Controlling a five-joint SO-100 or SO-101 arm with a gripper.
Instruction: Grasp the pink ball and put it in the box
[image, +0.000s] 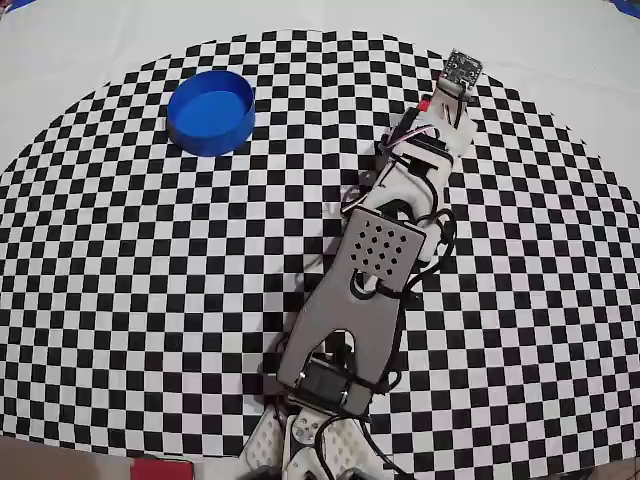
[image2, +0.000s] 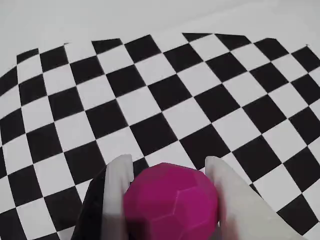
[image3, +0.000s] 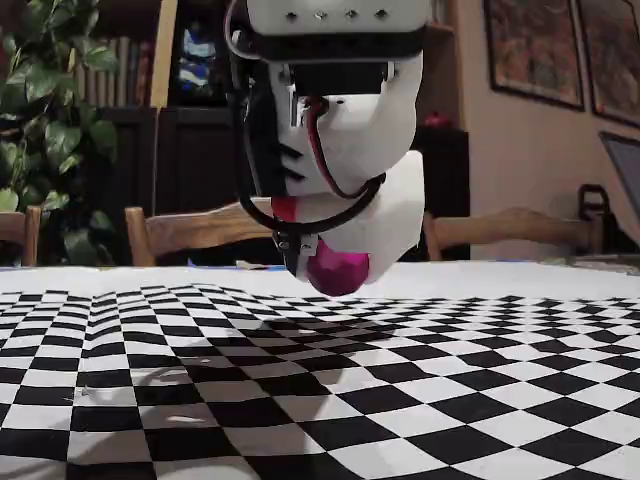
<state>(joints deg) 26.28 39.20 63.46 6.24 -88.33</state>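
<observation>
Handling and position of the small magenta-pink faceted ball (image2: 171, 202): matte surface with flat facets suggests a light, rigid, likely plastic body, probably not fragile; roundness makes it prone to roll or squirt out if pinched off-centre, so the sound hold is across its widest girth, one finger on each opposite side; this is judgement, not observation. White two-finger gripper (image2: 170, 172) is clenched on the ball; in the wrist view the two pale fingers (image2: 118, 187) flank it left and right, touching its sides, with the ball seated between them and filling the gap; in the fixed view the ball (image3: 337, 268) hangs under the white wrist housing, clear of the black-and-white checkered counter (image3: 420, 400), with its shadow on the squares beneath. Overhead view: the arm reaches toward the upper right of the checkered area, and the ball itself is hidden there under the gripper body; the round bright blue shallow tub (image: 211, 111) stands well apart at upper left, empty as far as can be seen.
</observation>
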